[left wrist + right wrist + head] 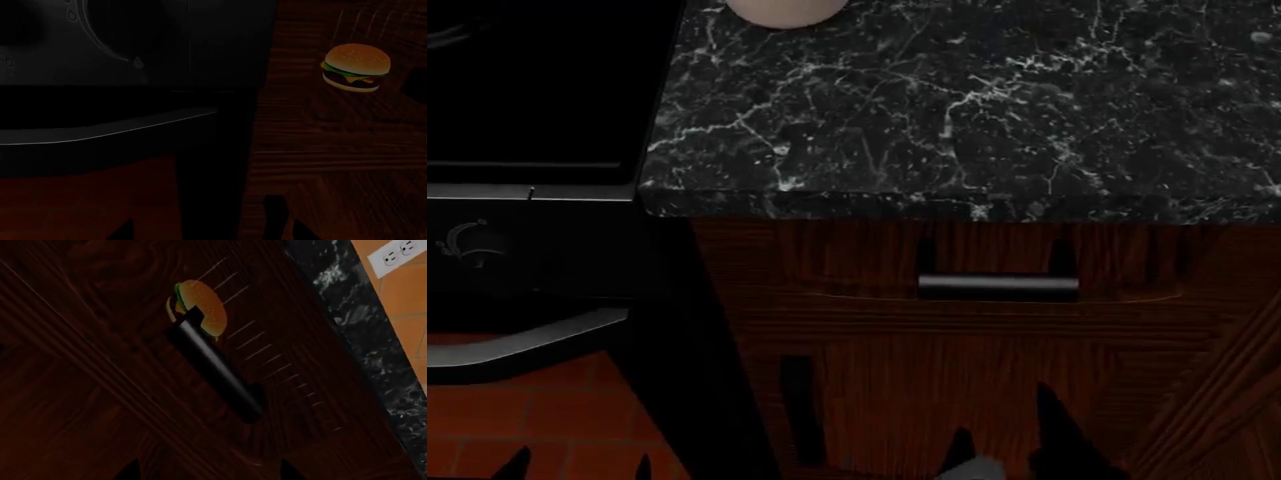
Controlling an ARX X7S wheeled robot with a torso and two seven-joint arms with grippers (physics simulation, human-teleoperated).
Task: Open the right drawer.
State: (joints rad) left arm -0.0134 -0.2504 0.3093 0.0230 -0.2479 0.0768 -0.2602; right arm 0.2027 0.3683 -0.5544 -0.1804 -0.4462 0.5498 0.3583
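1. Your right drawer (pixel 988 290) sits shut directly under the marble countertop (pixel 961 100), its bar handle (pixel 998 286) above your right gripper (pixel 1014 455).
2. Both grippers are open; only dark fingertips show.
3. A hamburger (pixel 200 307) appears beside the handle.

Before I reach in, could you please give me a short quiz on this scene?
1. True or false: the right gripper is shut on the handle.
2. In the head view, what stands left of the drawer? A oven; B sink; C fridge.
3. Fill in: in the head view, the handle lies ___.
Key: 1 false; 2 A; 3 horizontal.
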